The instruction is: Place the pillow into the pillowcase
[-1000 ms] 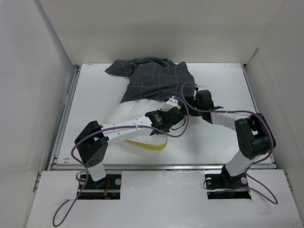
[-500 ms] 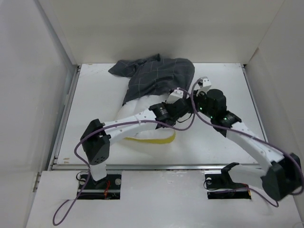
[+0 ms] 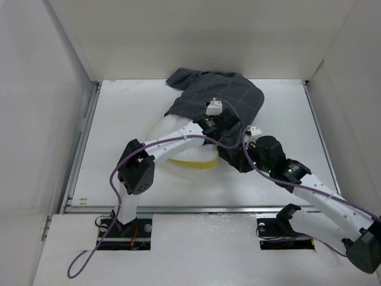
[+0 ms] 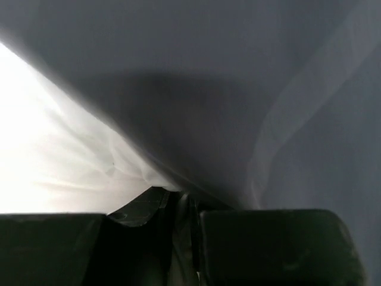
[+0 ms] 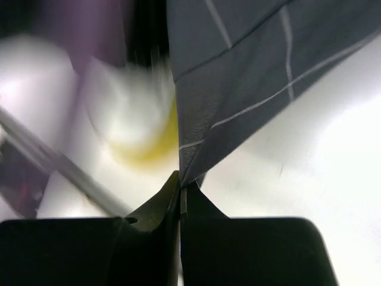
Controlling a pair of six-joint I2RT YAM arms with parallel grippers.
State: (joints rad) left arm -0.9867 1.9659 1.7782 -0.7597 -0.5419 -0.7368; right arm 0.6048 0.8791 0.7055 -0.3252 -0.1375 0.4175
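Right pincer (image 5: pixel 180 192) clamps shut on a hem corner of the pillowcase (image 3: pixel 238 95), which lies upper centre in the overhead view. Left pincer (image 4: pixel 181 205) looks nipped on a fold at its mouth. The pillow (image 3: pixel 168 127), partly sheathed, juts out lower left. Both look light and limp, likely to slump; the hems offer the surest grip.

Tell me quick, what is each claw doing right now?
Left gripper: closed on a pinch of cloth; pillow or pillowcase, cannot tell.
Right gripper: closed, holding a corner of the pillowcase.
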